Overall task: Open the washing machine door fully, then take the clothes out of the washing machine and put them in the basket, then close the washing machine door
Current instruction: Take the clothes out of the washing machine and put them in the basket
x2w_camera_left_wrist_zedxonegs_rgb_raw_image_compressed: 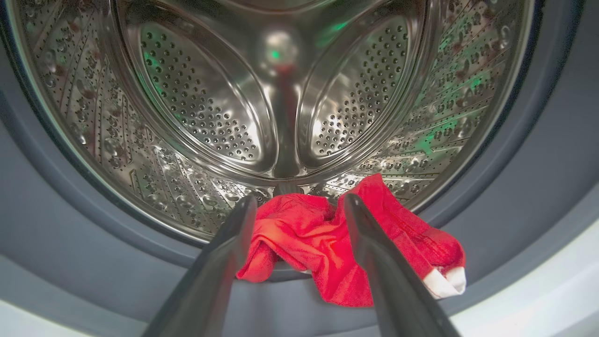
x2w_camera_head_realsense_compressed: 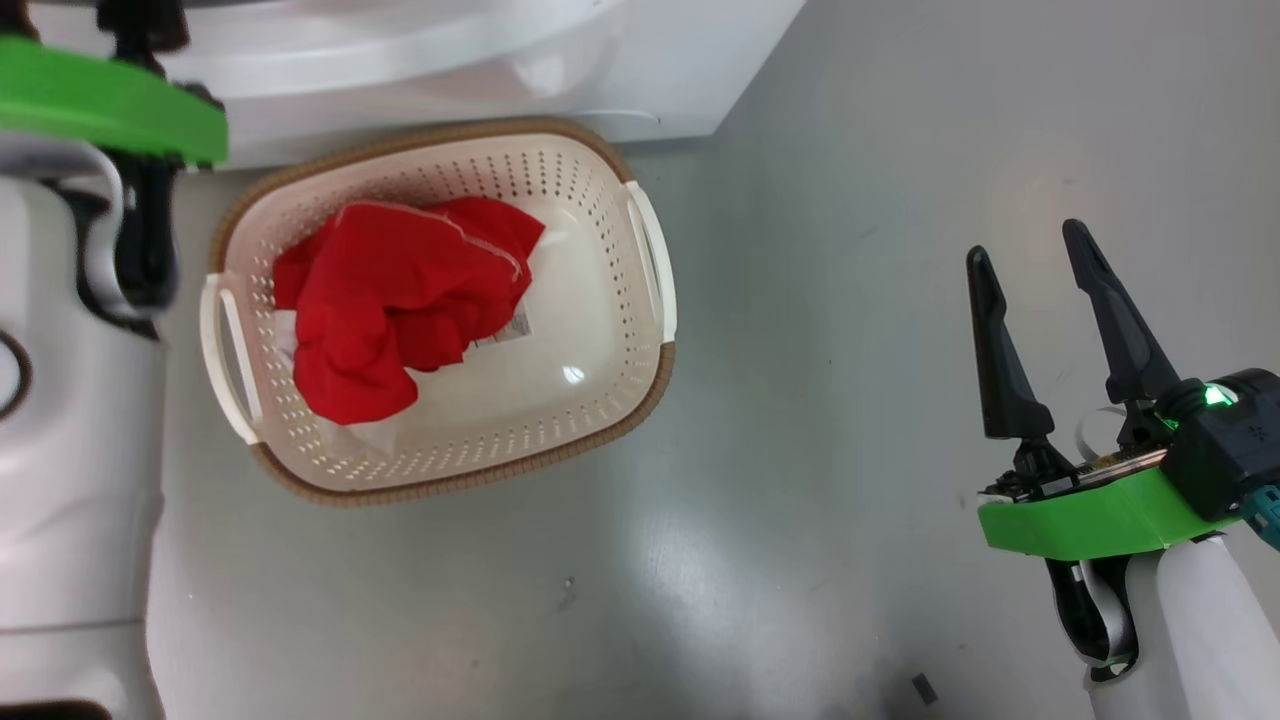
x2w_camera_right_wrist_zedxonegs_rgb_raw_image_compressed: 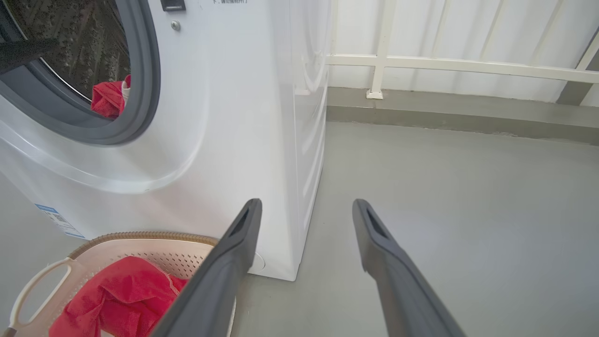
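Note:
One red garment [x2w_camera_head_realsense_compressed: 400, 300] lies crumpled in the cream basket [x2w_camera_head_realsense_compressed: 600, 320] on the floor in front of the white washing machine [x2w_camera_right_wrist_zedxonegs_rgb_raw_image_compressed: 234, 117]. A second red garment [x2w_camera_left_wrist_zedxonegs_rgb_raw_image_compressed: 309, 238] with white trim drapes over the grey rubber ring [x2w_camera_left_wrist_zedxonegs_rgb_raw_image_compressed: 70, 224] at the drum's mouth. My left gripper [x2w_camera_left_wrist_zedxonegs_rgb_raw_image_compressed: 299, 203] is open just in front of it, fingers to either side of the cloth, not touching it as far as I can tell. My right gripper [x2w_camera_head_realsense_compressed: 1030, 245] hangs open and empty over bare floor, right of the basket. The washing machine door is out of view.
The steel perforated drum [x2w_camera_left_wrist_zedxonegs_rgb_raw_image_compressed: 210, 93] behind the garment holds nothing else. A white railing [x2w_camera_right_wrist_zedxonegs_rgb_raw_image_compressed: 444, 63] and a low kerb run behind the washer on the right. Grey floor [x2w_camera_head_realsense_compressed: 800, 450] spreads right of the basket. My pale left forearm [x2w_camera_head_realsense_compressed: 70, 450] stands beside the basket's left handle.

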